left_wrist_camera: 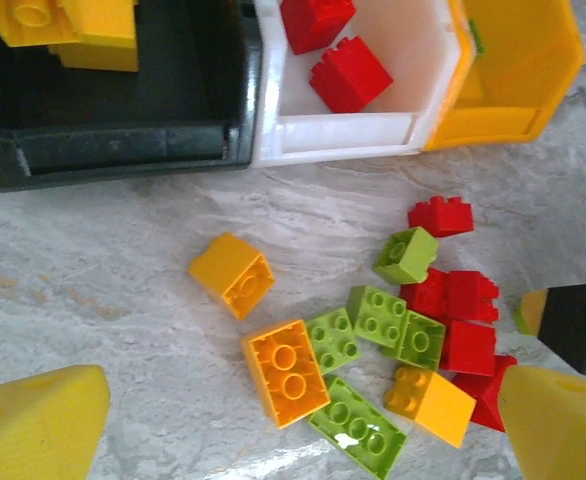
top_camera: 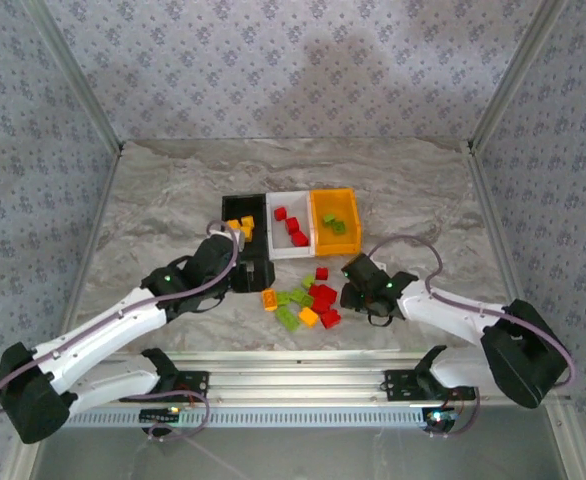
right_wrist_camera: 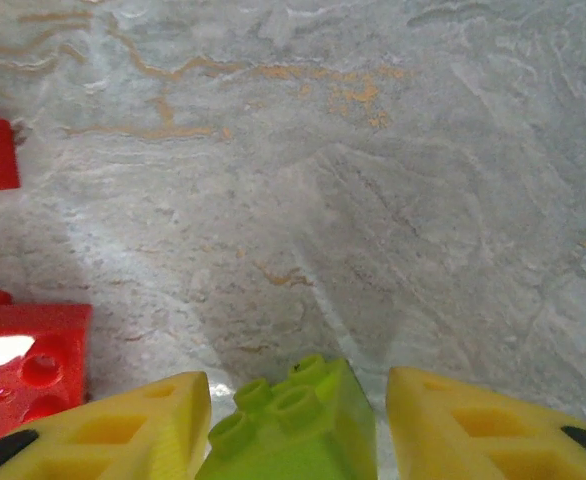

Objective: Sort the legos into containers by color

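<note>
Three containers stand in a row: the black bin (top_camera: 256,207) holds orange-yellow legos (left_wrist_camera: 63,25), the white bin (top_camera: 278,243) holds red legos (left_wrist_camera: 349,74), the orange bin (top_camera: 350,207) holds lime green legos (top_camera: 334,223). Loose red, green and orange-yellow legos (top_camera: 308,300) lie in a pile in front of them. My left gripper (top_camera: 256,272) hovers open above the pile's left side, over an upturned orange brick (left_wrist_camera: 284,371). My right gripper (right_wrist_camera: 295,385) sits at the pile's right edge, closing around a lime green lego (right_wrist_camera: 293,430) on the table.
A lone orange-yellow brick (left_wrist_camera: 231,275) lies left of the pile, near the black bin's front wall (left_wrist_camera: 123,150). Red bricks (right_wrist_camera: 28,365) lie just left of my right gripper. Patterned walls and metal posts (top_camera: 73,75) enclose the marble table (top_camera: 173,190).
</note>
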`<state>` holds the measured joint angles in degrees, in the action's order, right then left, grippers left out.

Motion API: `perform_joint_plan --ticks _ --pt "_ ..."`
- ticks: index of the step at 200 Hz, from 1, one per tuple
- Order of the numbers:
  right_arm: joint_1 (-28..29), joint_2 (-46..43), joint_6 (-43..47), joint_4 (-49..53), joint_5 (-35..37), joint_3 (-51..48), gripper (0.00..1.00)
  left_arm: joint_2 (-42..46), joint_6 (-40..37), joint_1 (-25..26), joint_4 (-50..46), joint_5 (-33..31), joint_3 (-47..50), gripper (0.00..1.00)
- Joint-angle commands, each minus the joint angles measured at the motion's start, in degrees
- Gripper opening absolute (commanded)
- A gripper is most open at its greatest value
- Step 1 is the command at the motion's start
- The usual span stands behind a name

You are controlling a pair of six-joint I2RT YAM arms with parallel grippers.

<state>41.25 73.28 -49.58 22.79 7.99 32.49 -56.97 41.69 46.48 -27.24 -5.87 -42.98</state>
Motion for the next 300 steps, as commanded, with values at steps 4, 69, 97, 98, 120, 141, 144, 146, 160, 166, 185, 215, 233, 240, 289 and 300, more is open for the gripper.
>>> perform_joint_plan --ticks 4,69,97,98,120,141,144,146,160,166,185,215,233,240,289,300 --pt "-0.7 1.1 2.0 -0.6 -0.5 0.2 0.44 1.8 0.3 -0.6 -1.8 -2.1 1.3 1.00" --pt "-1.1 -1.9 8.5 5.6 -1.5 10.6 0.30 5.7 0.7 -1.0 -3.8 -4.2 4.0 1.00" --pt "-4.0 4.2 11.5 5.8 -1.3 21.2 0.30 6.8 1.3 -1.1 -3.9 -4.3 5.3 1.00" --pt "-4.2 4.4 11.6 5.8 -1.3 21.6 0.30 6.8 1.3 -1.1 -3.9 -4.3 5.4 1.00" --pt "-6.8 12.2 12.6 3.7 0.1 28.6 0.31 7.0 2.1 -1.2 -3.8 -3.8 6.3 1.00" --pt "-9.6 19.7 13.0 2.8 1.0 35.2 0.32 7.2 2.4 -1.4 -3.5 -2.9 7.2 1.00" --pt "-9.9 20.7 13.0 2.8 1.2 37.0 0.32 7.2 2.4 -1.4 -3.4 -2.7 7.3 0.99" --pt "-10.0 21.5 13.0 2.7 1.2 37.9 0.32 7.2 2.3 -1.5 -3.3 -2.7 7.4 1.00" --pt "-11.1 25.9 13.0 3.8 1.5 42.5 0.33 7.1 2.5 -1.6 -3.0 -2.1 8.1 0.99" --pt "-11.5 27.8 13.1 4.4 1.4 44.2 0.34 7.1 2.5 -1.6 -2.7 -1.8 8.4 1.00" --pt "-12.5 31.8 13.0 5.0 0.6 47.7 0.38 7.0 2.6 -1.7 -1.8 -1.1 9.5 0.99" --pt "-13.1 33.4 12.9 3.9 -1.0 49.6 0.63 6.1 1.9 -2.2 0.1 0.6 10.1 0.99" --pt "-12.6 31.4 13.1 3.1 -1.3 49.2 0.68 3.9 1.1 -2.2 1.8 2.2 9.5 0.95" --pt "-12.4 30.3 13.1 2.9 -1.2 48.6 0.68 2.8 0.7 -2.2 2.8 3.2 9.1 0.92" --pt "-10.6 21.0 13.0 0.5 -1.1 40.6 0.68 -8.8 0.9 -0.2 13.4 8.1 7.3 0.82" --pt "-10.5 19.3 13.0 0.1 -1.2 39.0 0.68 -11.9 0.9 0.5 14.7 8.4 6.4 0.80"
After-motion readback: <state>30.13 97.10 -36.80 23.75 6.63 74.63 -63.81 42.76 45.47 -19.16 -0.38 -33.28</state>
